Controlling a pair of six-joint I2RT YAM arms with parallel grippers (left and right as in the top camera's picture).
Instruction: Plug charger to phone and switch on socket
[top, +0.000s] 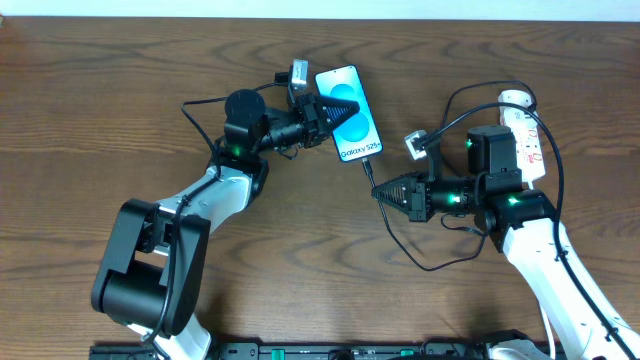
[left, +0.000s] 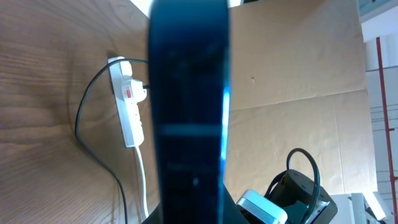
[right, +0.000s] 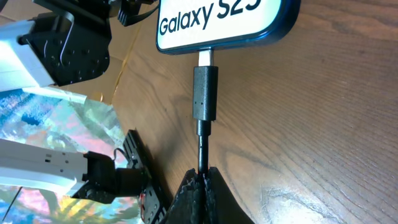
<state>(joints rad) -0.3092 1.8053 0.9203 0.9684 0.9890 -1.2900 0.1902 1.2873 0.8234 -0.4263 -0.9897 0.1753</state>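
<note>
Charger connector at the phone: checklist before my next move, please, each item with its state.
1. Connector fully seated in the phone: not ok; bare metal shows between its body and the phone's edge.
2. Right tool shut on the charger just behind the connector: ok.
3. Left tool gripping the phone: ok.
4. Connector in line with the port: ok.
5. Socket red switch on: cannot tell.
</note>
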